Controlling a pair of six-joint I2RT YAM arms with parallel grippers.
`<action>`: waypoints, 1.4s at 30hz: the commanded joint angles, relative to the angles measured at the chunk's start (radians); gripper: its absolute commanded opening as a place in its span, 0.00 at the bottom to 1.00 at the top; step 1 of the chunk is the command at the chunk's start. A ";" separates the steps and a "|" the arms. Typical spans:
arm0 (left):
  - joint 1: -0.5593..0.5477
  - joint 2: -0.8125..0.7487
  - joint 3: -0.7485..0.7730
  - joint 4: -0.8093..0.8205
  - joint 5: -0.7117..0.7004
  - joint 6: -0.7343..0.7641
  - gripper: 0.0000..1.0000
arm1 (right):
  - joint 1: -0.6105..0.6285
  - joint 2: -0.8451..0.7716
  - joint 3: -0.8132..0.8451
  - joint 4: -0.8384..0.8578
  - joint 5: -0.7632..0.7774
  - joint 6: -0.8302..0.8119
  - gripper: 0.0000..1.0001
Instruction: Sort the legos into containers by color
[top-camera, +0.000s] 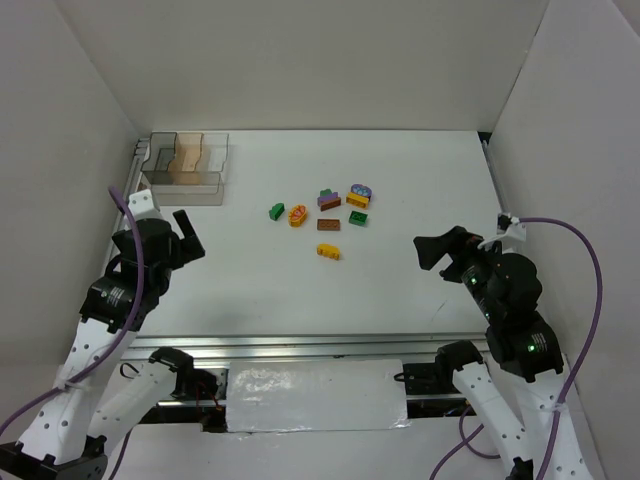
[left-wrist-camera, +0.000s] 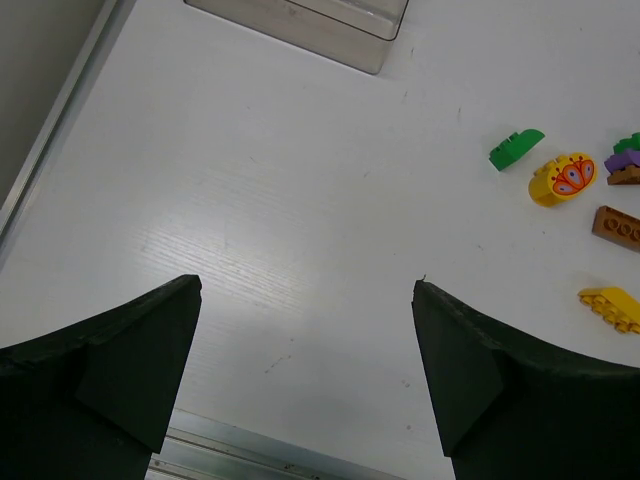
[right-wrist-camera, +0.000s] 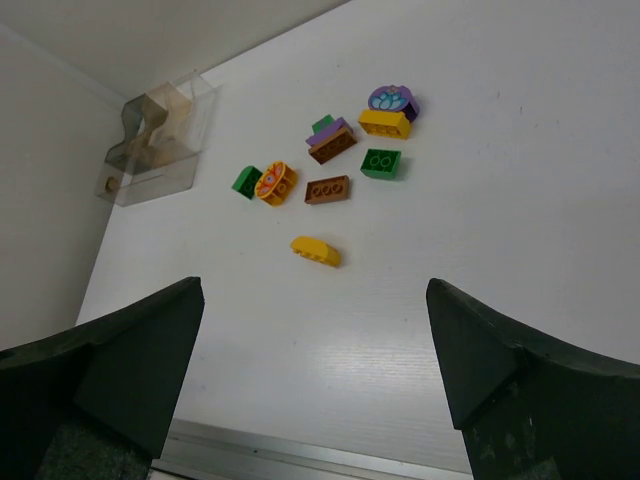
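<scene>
The legos lie loose in a cluster mid-table: a green one (top-camera: 277, 211), a round yellow-orange one (top-camera: 298, 215), a brown one (top-camera: 328, 225), a yellow one (top-camera: 328, 251), a purple-on-brown pair (top-camera: 329, 199) and others beside them. The containers (top-camera: 185, 165) are a clear tray at the back left. My left gripper (top-camera: 190, 235) hovers open near the tray, left of the cluster. My right gripper (top-camera: 432, 252) hovers open to the right of the cluster. The yellow lego (right-wrist-camera: 316, 250) lies ahead of the right gripper (right-wrist-camera: 314, 284); the left gripper (left-wrist-camera: 306, 283) holds nothing.
White walls close in the table on the left, back and right. A metal rail (top-camera: 300, 345) runs along the near edge, with a white wrapped block (top-camera: 315, 395) below it between the arm bases. The clear tray's corner (left-wrist-camera: 300, 20) shows in the left wrist view.
</scene>
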 joint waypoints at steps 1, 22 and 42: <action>0.005 -0.002 0.024 0.039 0.001 -0.009 1.00 | 0.001 0.008 0.031 0.019 -0.002 -0.002 1.00; 0.019 0.019 0.029 0.029 -0.004 -0.016 1.00 | 0.305 0.937 0.251 0.284 -0.171 -0.120 1.00; 0.025 0.035 0.013 0.061 0.091 0.022 1.00 | 0.426 1.503 0.532 0.098 0.061 -0.390 0.81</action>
